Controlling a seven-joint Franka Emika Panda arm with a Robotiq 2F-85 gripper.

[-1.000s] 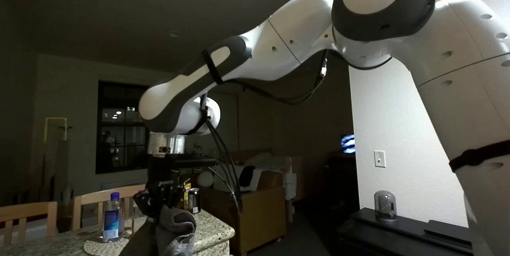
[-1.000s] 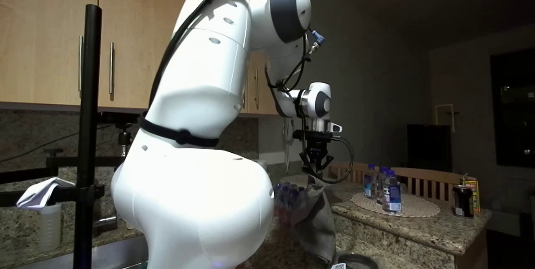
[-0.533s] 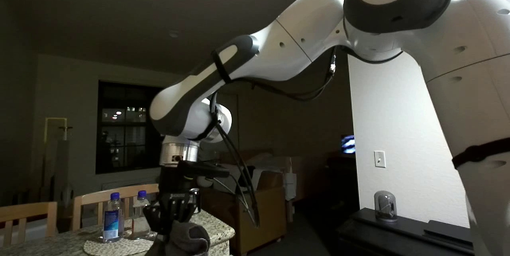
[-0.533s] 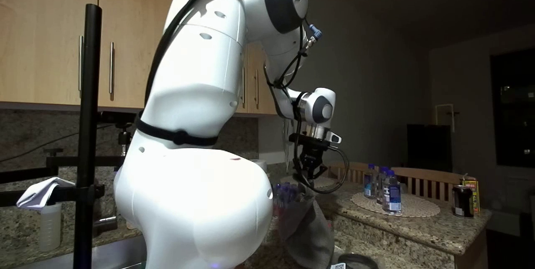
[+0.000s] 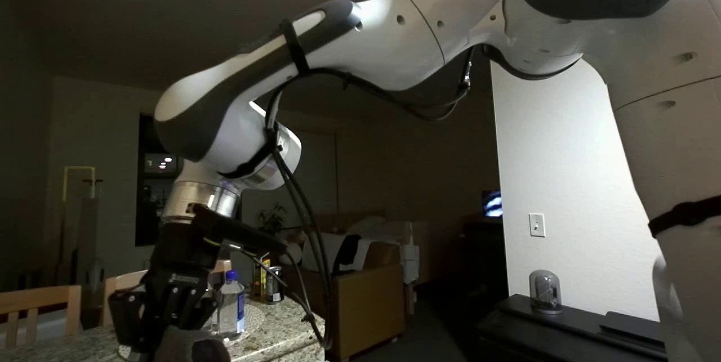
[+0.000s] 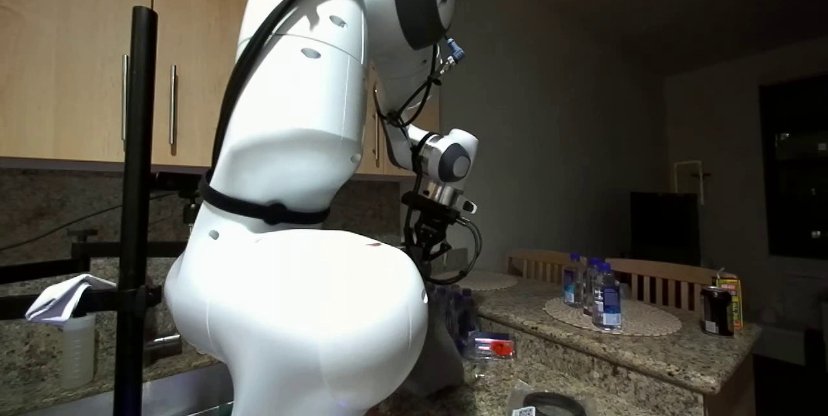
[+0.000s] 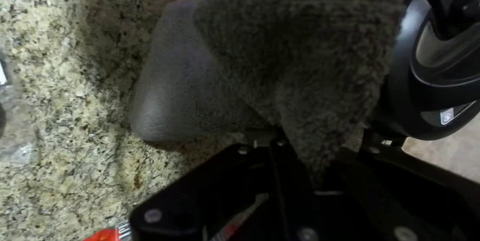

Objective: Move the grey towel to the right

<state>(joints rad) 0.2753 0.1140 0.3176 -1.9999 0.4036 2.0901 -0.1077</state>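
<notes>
Since my claw [image 7: 311, 154] is pinched nearly closed on it, the grey towel [image 7: 318, 57] hangs over the speckled worktop [image 7: 75, 121].
I cannot tell whether its lower end touches. Farther off, in an exterior view, three water bottles [image 6: 607, 303] stand on a mat [image 6: 650, 322], wooden chairs [image 6: 673, 272] behind.
</notes>
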